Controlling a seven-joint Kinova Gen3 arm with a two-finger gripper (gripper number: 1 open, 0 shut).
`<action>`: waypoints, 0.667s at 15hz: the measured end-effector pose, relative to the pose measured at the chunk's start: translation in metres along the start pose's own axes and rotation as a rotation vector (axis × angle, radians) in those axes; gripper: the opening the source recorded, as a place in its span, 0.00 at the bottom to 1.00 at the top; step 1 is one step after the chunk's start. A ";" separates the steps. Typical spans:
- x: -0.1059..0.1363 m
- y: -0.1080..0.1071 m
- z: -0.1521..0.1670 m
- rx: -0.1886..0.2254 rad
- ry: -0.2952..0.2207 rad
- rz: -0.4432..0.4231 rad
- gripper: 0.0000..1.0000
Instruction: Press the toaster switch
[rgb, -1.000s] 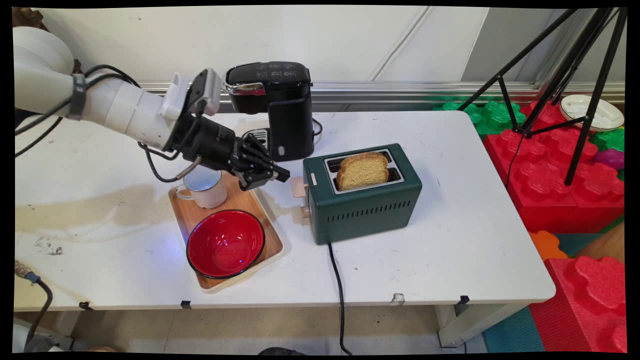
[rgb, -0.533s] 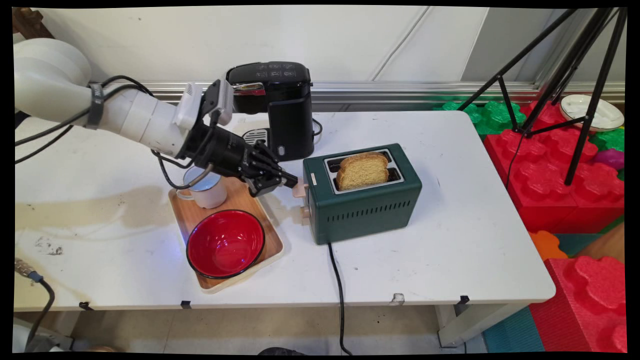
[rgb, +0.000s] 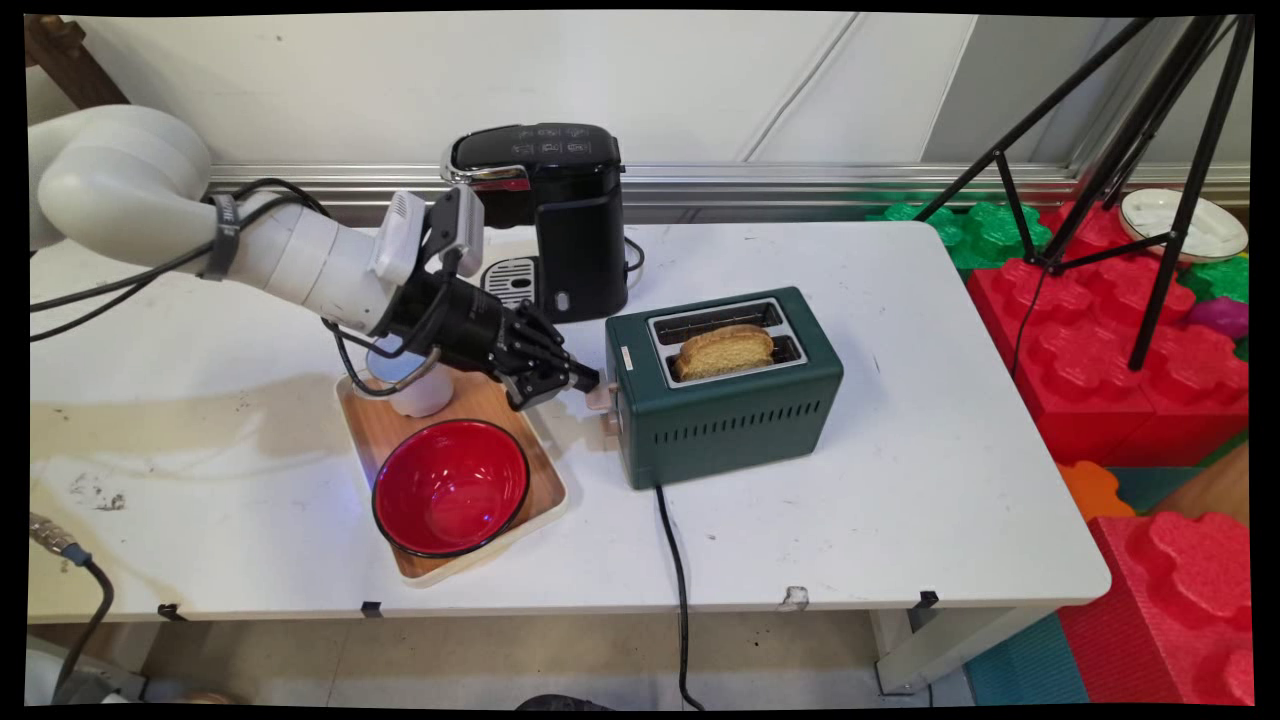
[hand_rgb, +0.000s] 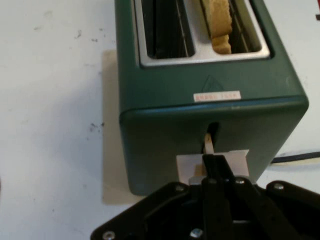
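The black gripper (rgb: 588, 380), fingers pressed together, has pushed the pale lever (rgb: 600, 397) on the green toaster (rgb: 725, 400) downward — the bread slice (rgb: 724, 350) now sits lower in its slot.

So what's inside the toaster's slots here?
One bread slice sits low in the near slot of the green toaster, with its top showing above the rim. The far slot looks empty. The slots' depths are hidden.

- Toaster (rgb: 735, 425): matt green body, shiny metal slot rim.
- Tray (rgb: 545, 480): smooth pale wood.
- Bowl (rgb: 450, 485): glossy red.
- Coffee machine (rgb: 570, 215): glossy black plastic.
- Tabletop (rgb: 900, 480): scuffed matt white.
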 end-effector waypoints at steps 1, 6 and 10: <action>-0.001 0.000 0.001 0.000 -0.002 0.000 0.00; -0.007 -0.002 0.009 -0.002 -0.011 0.001 0.00; -0.011 -0.003 0.013 -0.004 -0.018 0.004 0.00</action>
